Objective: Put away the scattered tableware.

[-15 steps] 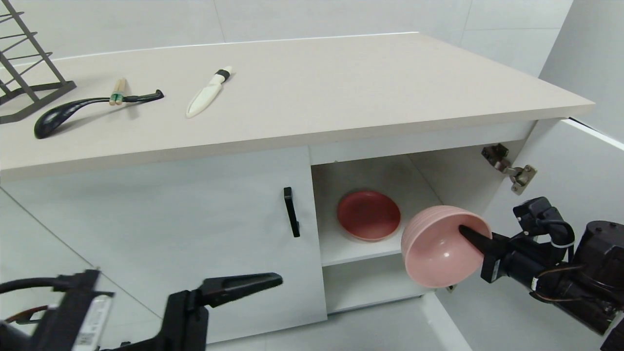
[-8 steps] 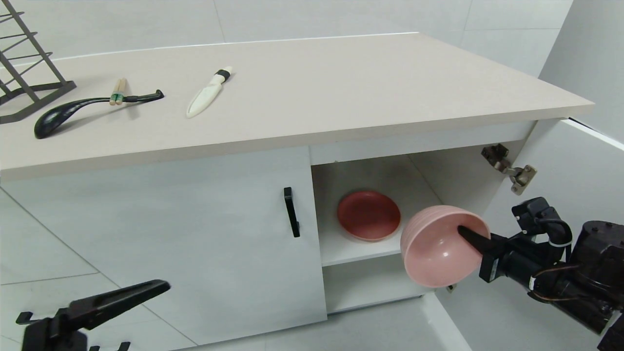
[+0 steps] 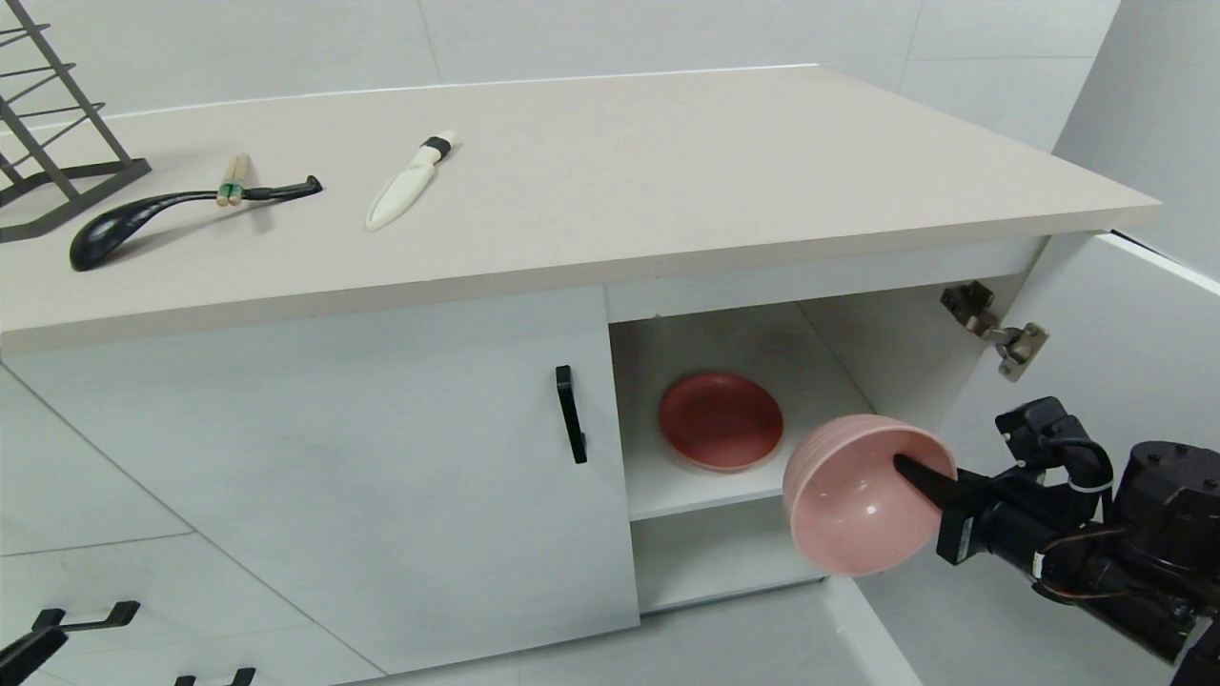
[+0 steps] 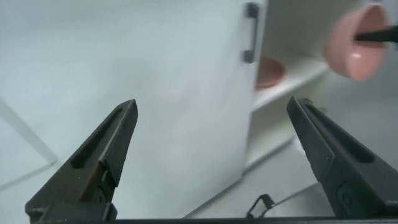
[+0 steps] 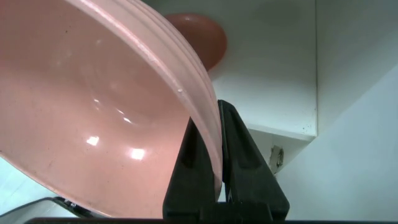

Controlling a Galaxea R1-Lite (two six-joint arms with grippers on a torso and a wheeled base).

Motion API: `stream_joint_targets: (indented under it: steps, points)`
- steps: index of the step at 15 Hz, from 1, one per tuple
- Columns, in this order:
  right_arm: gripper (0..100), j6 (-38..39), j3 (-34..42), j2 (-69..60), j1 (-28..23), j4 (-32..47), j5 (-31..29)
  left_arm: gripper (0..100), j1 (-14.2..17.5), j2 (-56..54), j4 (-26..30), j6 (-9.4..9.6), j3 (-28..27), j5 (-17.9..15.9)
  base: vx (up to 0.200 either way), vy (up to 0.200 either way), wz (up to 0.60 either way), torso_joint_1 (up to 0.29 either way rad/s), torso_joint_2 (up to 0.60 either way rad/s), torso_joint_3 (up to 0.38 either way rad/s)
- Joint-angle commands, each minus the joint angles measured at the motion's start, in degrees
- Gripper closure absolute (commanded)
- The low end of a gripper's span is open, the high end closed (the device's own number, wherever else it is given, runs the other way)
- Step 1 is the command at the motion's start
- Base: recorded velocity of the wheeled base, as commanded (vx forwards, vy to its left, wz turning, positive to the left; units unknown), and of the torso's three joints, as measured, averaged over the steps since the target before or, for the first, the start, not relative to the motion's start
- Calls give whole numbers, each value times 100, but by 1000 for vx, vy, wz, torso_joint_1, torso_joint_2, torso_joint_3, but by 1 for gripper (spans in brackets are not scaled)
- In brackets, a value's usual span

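Note:
My right gripper [image 3: 923,470] is shut on the rim of a pink bowl [image 3: 855,502], holding it tilted on its side just outside the open cabinet's right compartment. In the right wrist view the fingers [image 5: 236,140] pinch the pink bowl [image 5: 93,118] wall. A red plate [image 3: 721,420] lies on the cabinet shelf [image 3: 705,486], left of and behind the bowl. On the counter [image 3: 620,181] lie a black ladle [image 3: 143,216], a pair of chopsticks [image 3: 230,179] and a cream knife [image 3: 408,180]. My left gripper [image 4: 211,149] stands open low in front of the closed door, holding nothing.
The left cabinet door [image 3: 381,457] is closed, with a black handle [image 3: 568,414]. The right door [image 3: 1115,400] is swung open beside my right arm, its hinge [image 3: 996,332] exposed. A dark wire rack [image 3: 48,143] stands at the counter's far left. A lower shelf space lies below the plate.
My left arm has moved to the left, almost out of the head view. The right gripper and pink bowl have sunk slightly.

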Motion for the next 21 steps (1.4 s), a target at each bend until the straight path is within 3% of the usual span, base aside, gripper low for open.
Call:
stream_joint_targets:
  steps: [1, 3, 7, 8, 10, 13, 15, 16, 21]
  points:
    - [100, 18, -148, 162, 41, -9, -5, 0, 293, -860, 365, -130, 0, 83, 0, 0, 0, 0, 0, 0]
    - [100, 423, -526, 276, 155, -9, 30, 0, 521, -1528, 1113, -455, 0, 74, 0, 0, 0, 0, 0, 0]
    - [100, 599, -1194, 813, 410, -9, 30, 0, 521, -1607, 1640, -402, 0, 74, 0, 0, 0, 0, 0, 0]
    - [100, 599, -1484, 980, 427, -9, 21, 0, 486, -1678, 1948, -341, 0, 65, 0, 0, 0, 0, 0, 0]
    - [100, 599, -1923, 962, 498, 228, 21, 0, 425, -1818, 2405, 72, 0, 65, 0, 0, 0, 0, 0, 0]
    - [100, 599, -2785, 988, 533, 1212, 12, 0, 372, -1968, 2413, 275, 0, 136, 0, 0, 0, 0, 0, 0]
    - [100, 599, -3083, 1120, 542, 1617, -14, 0, 372, -1968, 2422, 661, 0, 1058, 0, 0, 0, 0, 0, 0]
    - [100, 599, -3163, 1173, 542, 1652, -23, 0, 372, -1968, 2431, 740, 0, 1515, 0, 0, 0, 0, 0, 0]
    - [100, 599, -3514, 1305, 542, 2267, -32, 0, 337, -1968, 2255, 661, -18, 1568, 0, 0, 0, 0, 0, 0]
